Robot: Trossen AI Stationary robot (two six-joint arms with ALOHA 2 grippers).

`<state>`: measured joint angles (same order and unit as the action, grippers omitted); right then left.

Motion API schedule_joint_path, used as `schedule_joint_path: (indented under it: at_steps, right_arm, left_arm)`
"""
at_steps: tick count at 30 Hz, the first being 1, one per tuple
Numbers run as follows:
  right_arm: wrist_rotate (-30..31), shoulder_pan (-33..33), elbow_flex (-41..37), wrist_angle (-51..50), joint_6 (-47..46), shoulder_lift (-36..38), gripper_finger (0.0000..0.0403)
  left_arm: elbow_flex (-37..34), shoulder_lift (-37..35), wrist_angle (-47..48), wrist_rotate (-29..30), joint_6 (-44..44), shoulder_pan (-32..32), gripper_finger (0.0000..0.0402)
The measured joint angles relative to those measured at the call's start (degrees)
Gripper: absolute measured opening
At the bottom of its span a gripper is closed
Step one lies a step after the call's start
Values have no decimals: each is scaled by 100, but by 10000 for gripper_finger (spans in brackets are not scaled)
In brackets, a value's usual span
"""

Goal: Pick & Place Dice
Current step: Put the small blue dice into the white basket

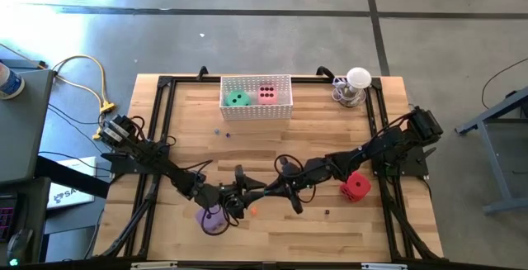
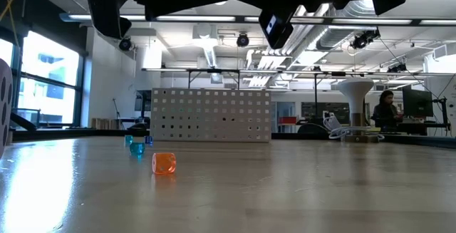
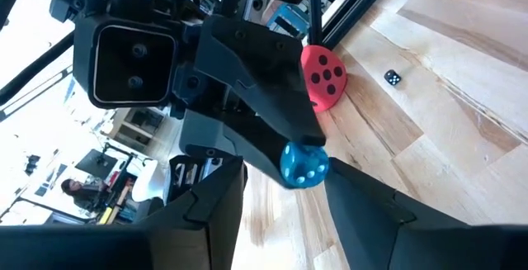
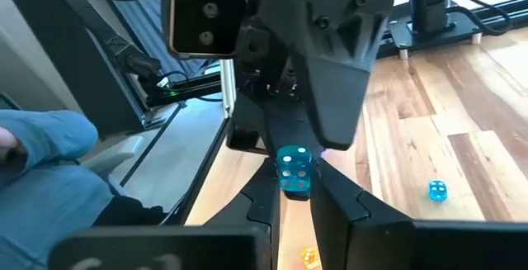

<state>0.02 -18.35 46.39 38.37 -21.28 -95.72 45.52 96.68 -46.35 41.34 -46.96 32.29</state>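
The green die (image 1: 238,99) and the pink die (image 1: 267,93) lie in the white basket (image 1: 256,110) at the table's far edge. The red die (image 1: 356,187) rests on the table at the right. The purple die (image 1: 213,219) sits near the front, under my left arm. My two grippers meet mid-table, raised. My right gripper (image 4: 293,191) is shut on a tiny blue die (image 4: 293,164), not on one of the big dice. My left gripper (image 3: 285,189) faces it, open, with a finger on either side of that small die (image 3: 304,164). My right gripper pinches the tiny blue die's two opposite faces (image 4: 290,179) between its fingertips. It comes roughly level from the table's right side, and the die is lifted clear of the table. My left gripper's fingers (image 3: 363,208) flank the same die; I cannot tell whether one touches it.
Small dice lie loose on the table: an orange one (image 2: 164,163), blue ones (image 2: 137,146) (image 4: 437,191) and a black one (image 3: 393,77). A white lamp-like object (image 1: 355,87) stands at the far right corner. A person's blue-clad limb (image 4: 49,150) shows beside the table.
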Motion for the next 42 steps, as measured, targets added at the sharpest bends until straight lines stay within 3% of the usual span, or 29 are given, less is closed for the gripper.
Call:
schedule_joint_path:
  at_steps: [12, 24, 28, 37, 42]
  right_arm:
    - [51, -1, 0, -29, -11, 2, 33]
    - [73, -1, -2, -39, -122, 2, 39]
    - [287, -4, -2, -102, -134, 2, 74]
    - [648, -2, -7, -259, -144, 0, 201]
    - [998, -2, -7, -465, -140, 0, 255]
  left_arm:
    - [0, -2, 26, 27, -4, 7, 60]
    - [0, -2, 22, 53, 18, 7, 55]
    - [0, -2, 3, 86, 72, -2, 55]
    - [0, -11, 112, 94, 383, -2, 55]
    - [7, -22, 482, 514, 1486, 42, 55]
